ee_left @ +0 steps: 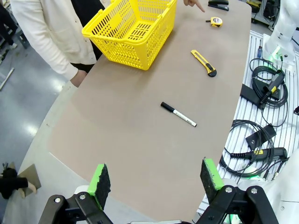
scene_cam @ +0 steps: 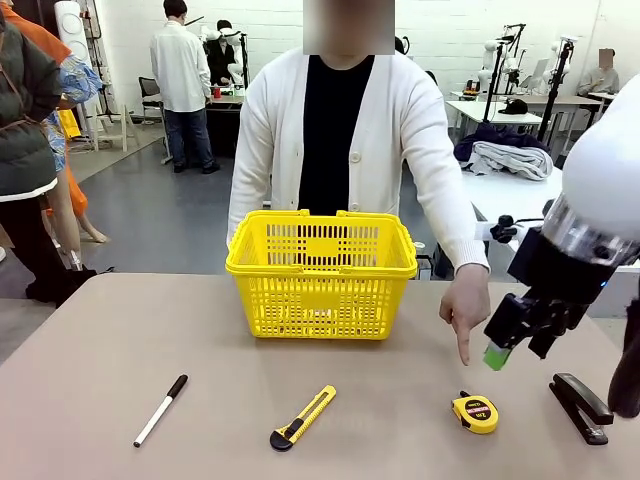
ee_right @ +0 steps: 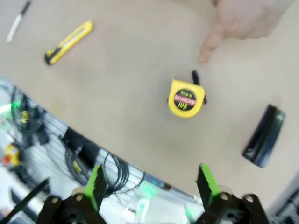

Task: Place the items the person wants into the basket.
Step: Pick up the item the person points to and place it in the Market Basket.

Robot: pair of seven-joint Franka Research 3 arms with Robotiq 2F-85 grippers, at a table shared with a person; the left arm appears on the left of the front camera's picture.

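Front view: right end effector (scene_cam: 505, 352) released, hanging just above-right of tape measure (scene_cam: 475, 412) on desk (scene_cam: 100, 350), person's hand (scene_cam: 465, 312) pointing at it; left wrist view: left end effector (ee_left: 156, 179) released, well apart; right wrist view: tape measure dead ahead, right arm nearer.

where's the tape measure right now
In the front view the tape measure lies right of centre, between the utility knife and the stapler, below the person's pointing hand.

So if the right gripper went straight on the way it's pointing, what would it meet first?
Most likely the tape measure, or the bare table just beside it: the right gripper, jaws open, points down at that spot. Depth is unclear.
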